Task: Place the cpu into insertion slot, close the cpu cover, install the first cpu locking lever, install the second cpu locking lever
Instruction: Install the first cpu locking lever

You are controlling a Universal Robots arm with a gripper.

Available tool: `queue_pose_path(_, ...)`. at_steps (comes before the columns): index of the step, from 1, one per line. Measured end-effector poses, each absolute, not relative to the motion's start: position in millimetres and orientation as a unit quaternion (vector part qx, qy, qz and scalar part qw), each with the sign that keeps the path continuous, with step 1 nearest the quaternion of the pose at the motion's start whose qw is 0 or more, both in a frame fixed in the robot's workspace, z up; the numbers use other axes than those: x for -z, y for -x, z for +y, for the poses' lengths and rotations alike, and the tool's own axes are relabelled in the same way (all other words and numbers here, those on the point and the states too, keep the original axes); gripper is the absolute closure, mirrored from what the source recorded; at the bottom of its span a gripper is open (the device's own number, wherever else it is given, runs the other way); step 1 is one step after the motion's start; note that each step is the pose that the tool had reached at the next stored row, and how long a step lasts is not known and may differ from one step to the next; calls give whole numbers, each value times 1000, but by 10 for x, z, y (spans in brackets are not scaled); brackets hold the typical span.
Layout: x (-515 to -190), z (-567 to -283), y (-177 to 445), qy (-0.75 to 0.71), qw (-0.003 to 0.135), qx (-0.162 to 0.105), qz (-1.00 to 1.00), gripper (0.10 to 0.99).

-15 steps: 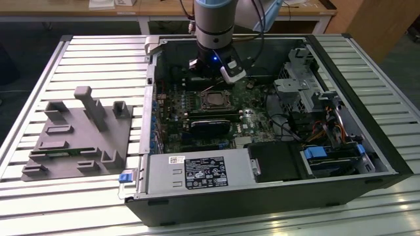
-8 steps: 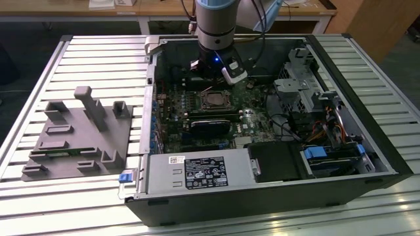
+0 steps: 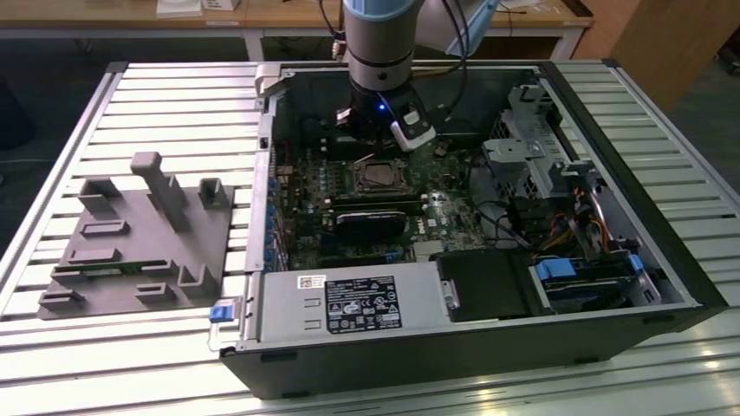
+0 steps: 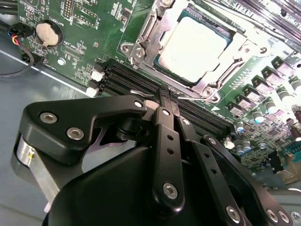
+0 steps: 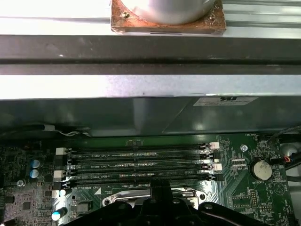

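Observation:
The cpu (image 4: 195, 44) sits in the insertion slot (image 3: 379, 176), its pale metal top showing through the window of the cpu cover (image 4: 146, 34). The silver cover frame lies flat over the chip. My gripper (image 4: 166, 94) is shut, its black fingertips together just beside the socket's edge, over the memory slots (image 4: 131, 77). A thin silver lever rod (image 4: 194, 97) runs along that edge right at the fingertips; I cannot tell whether they pinch it. In the exterior view the arm (image 3: 376, 78) reaches down into the open computer case, just behind the socket.
Memory slots (image 5: 141, 160) lie between the socket and the case wall (image 5: 141, 113). A coin battery (image 5: 260, 170) sits on the board. A black card (image 3: 370, 221), power supply (image 3: 347, 303) and drive cage (image 3: 543, 147) surround the socket. A grey fixture (image 3: 139, 234) stands on the table.

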State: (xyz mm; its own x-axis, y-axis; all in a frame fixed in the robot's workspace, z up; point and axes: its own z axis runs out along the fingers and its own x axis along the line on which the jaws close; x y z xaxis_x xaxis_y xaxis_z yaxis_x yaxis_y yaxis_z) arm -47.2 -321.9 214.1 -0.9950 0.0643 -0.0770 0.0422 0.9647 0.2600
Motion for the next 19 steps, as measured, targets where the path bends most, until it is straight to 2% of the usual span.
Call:
queue_pose_path(6,-2135,-3219,477,-27,44,-129,990,980)
queue_pose_path(13,-2113,-3218,486,-25,59,-118,991,980)
queue_pose_path(19,-2102,-3194,505,-26,63,-117,991,980)
